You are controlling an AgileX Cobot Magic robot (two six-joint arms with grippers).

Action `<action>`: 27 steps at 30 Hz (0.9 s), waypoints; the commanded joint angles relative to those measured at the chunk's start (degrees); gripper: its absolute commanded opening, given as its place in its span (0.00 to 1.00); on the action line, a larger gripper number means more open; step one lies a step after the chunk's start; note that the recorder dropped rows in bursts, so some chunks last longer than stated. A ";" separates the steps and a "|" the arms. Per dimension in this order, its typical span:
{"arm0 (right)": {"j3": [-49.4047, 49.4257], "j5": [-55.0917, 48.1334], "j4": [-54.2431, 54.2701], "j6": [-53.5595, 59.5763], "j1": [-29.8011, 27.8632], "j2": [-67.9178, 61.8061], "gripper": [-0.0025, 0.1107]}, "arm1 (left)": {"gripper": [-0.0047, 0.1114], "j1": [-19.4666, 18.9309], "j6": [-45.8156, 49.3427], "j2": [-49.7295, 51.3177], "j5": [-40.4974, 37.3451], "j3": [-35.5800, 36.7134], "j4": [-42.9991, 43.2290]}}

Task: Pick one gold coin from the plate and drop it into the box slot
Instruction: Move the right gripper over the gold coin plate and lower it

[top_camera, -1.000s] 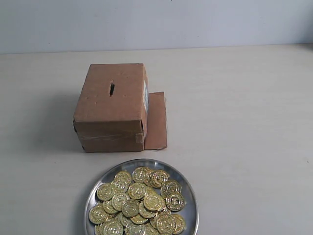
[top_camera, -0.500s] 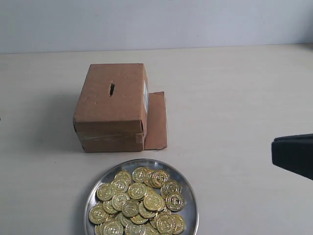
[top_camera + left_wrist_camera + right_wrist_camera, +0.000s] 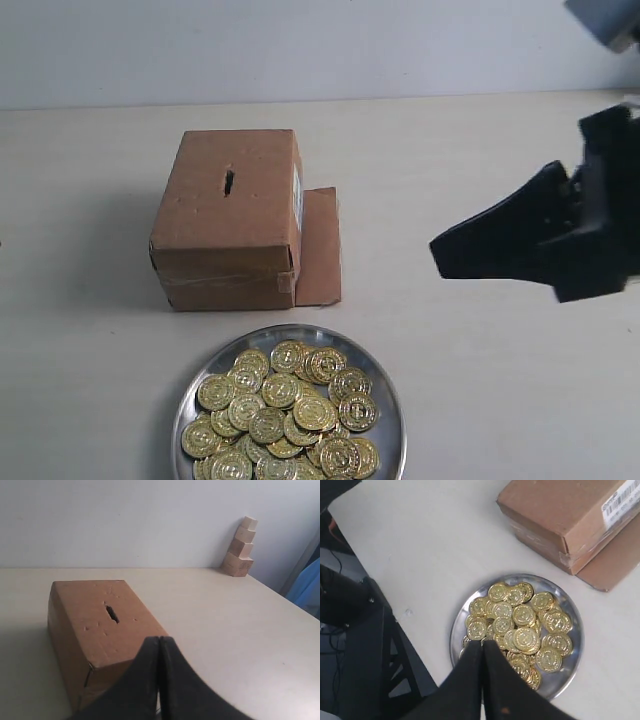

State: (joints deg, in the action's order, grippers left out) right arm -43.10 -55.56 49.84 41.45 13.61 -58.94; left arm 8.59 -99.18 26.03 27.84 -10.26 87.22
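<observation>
A round silver plate [image 3: 388, 398] [image 3: 571, 611] heaped with several gold coins [image 3: 281, 390] [image 3: 523, 615] lies at the table's front. Behind it stands the brown cardboard box [image 3: 215, 235] [image 3: 80, 645] [image 3: 555, 515], with a dark slot [image 3: 229, 182] [image 3: 111, 614] in its top and a loose flap [image 3: 320, 245] on its right. My right gripper [image 3: 440, 255] [image 3: 482, 643] hangs shut and empty in the air, right of the box and above the plate's level. My left gripper [image 3: 159, 639] is shut with nothing in it, near the box; it does not show in the exterior view.
Stacked wooden blocks [image 3: 240, 547] stand against the wall at the table's far corner in the left wrist view. The table edge and a dark frame [image 3: 365, 645] below it show in the right wrist view.
The right arm has come in from the right edge of the exterior view, moving left and down over the table. The box, plate and coins have not moved.
</observation>
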 commanded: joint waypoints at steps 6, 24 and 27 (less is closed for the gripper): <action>-1.97 8.23 -9.07 -1.21 13.46 -11.33 0.02 | 0.05 0.14 -0.45 0.07 -0.42 -0.41 -0.14; -6.41 15.00 -27.02 -7.59 32.15 -28.90 0.02 | 0.05 0.15 -0.45 0.07 -0.08 -0.41 -0.14; -9.88 14.88 -27.90 -7.59 34.21 -31.23 0.02 | 0.05 0.15 -0.45 0.07 0.20 -0.41 -0.14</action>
State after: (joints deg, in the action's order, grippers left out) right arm -50.89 -41.43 22.93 34.08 46.62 -88.67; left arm 8.59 -99.18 26.03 27.73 -10.26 87.22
